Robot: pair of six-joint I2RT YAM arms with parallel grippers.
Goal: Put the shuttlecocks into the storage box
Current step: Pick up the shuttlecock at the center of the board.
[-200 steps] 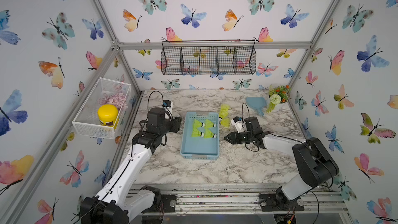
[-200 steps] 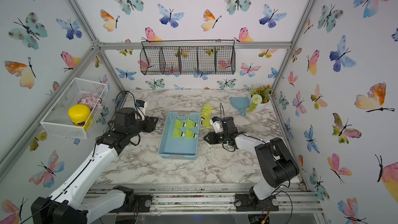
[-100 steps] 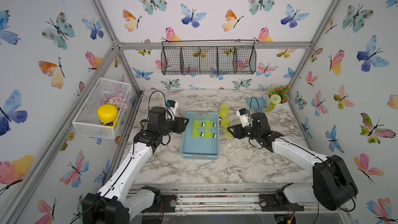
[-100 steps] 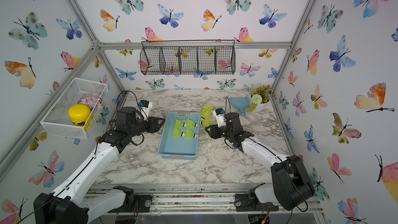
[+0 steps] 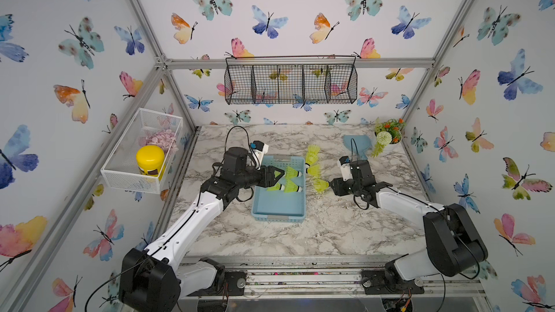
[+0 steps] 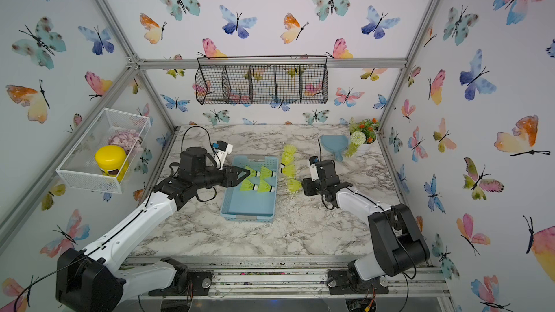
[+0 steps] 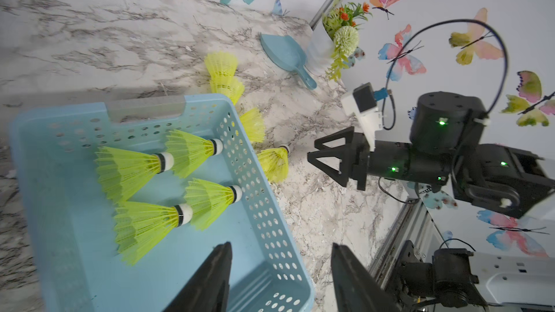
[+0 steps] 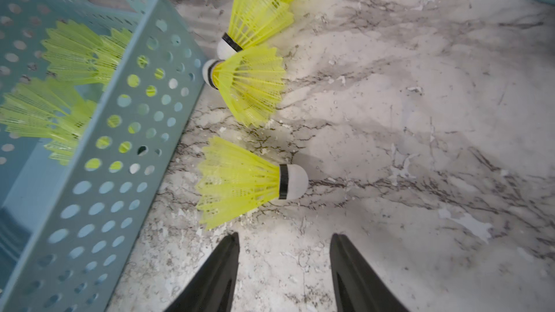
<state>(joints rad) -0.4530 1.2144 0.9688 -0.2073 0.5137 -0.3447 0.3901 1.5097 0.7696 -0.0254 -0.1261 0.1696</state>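
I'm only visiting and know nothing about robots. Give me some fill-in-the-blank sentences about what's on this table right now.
1. The blue storage box holds ___ shuttlecocks.
2. The right hand is open, and the nearest shuttlecock ahead of it lies on the ___.
3. The yellow-lidded jar sits in the ___ wire basket.
4. The left hand hovers over the box, holding ___.

Missing words: four; table; white; nothing.

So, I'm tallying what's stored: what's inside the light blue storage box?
Four shuttlecocks lie on their sides in the far half of the storage box; the visible floor elsewhere is bare. The left gripper covers part of one in both top views.
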